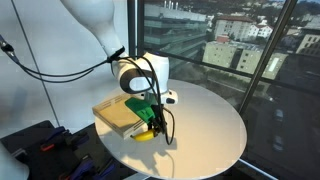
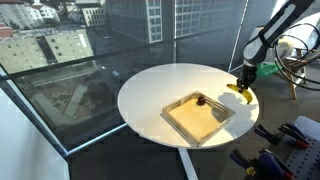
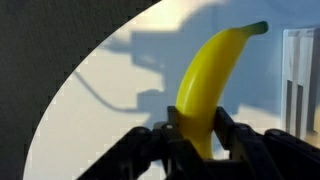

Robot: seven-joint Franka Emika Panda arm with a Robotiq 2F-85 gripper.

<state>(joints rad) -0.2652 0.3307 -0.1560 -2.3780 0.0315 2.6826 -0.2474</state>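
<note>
The tool [image 3: 198, 130] is closed narrow on the banana [image 3: 210, 80]. In the wrist view its two dark fingers [image 3: 165, 132] press the lower part of the fruit from both sides, and the tip with the green stem points away from the camera. In both exterior views the banana [image 1: 147, 131] hangs low under the tool [image 1: 153, 117], near the rim of the round white counter [image 1: 205, 135] and just beside the wooden tray [image 1: 113, 113]. The fruit is above the counter and does not touch it. In an exterior view the wooden tray [image 2: 176, 119] lies near the middle of the counter [image 2: 150, 85] with a small dark thing [image 2: 200, 99] inside, close to its far wall. The banana [image 2: 240, 92] is outside the tray, between it and the rim. I judge that the step in hand is the carrying of the banana in a firm grip, low over the counter. In my opinion, any move from here calls for a steady squeeze, because the skin is smooth and the fruit is curved, so it can turn between the fingers. It also calls for enough height to pass the wall of the tray, and for care with the near rim of the counter.
</note>
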